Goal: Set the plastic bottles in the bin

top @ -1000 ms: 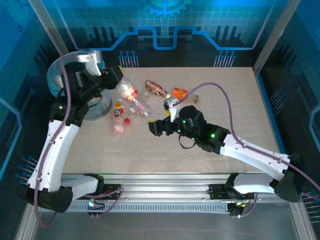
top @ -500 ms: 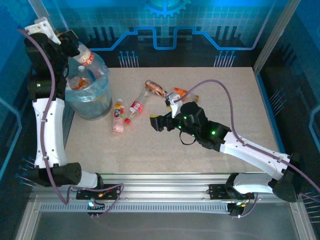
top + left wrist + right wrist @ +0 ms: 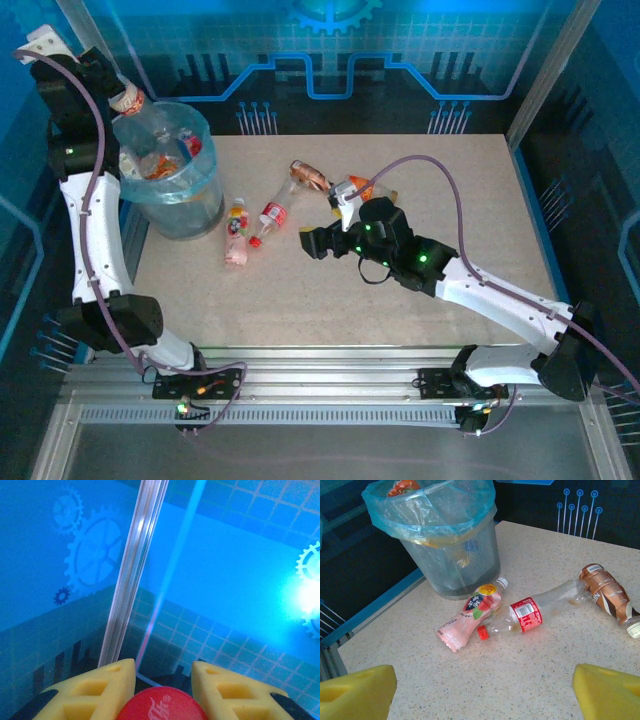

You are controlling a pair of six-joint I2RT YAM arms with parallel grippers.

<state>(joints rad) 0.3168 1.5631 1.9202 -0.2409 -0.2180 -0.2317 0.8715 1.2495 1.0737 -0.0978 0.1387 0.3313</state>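
**Left hand has a bottle up at the bin; four more lie on the table**

From the overhead camera I see my left gripper (image 3: 112,88) raised high at the far left corner, clamped on a clear bottle (image 3: 130,102) with a red band. The bottle hangs tilted over the far-left rim of the bin (image 3: 205,190). On the left wrist camera its red cap (image 3: 160,706) sits tight between the two yellow fingers (image 3: 107,690).

The bin stands at the table's (image 3: 400,330) far-left corner, bag folded over its rim, with several bottles already inside.

My right gripper (image 3: 312,243) hovers well above the middle of the table, jaws wide apart and holding nothing. Its wrist camera looks toward the bin.

Just in front of the bin lies a pink bottle (image 3: 470,614). A red-label bottle (image 3: 530,614), clear with a red cap, lies at an angle with its cap end touching it. Beyond that one's far end lies a brown bottle (image 3: 604,592). An orange bottle (image 3: 360,185) lies near it, just beyond the right arm's wrist.
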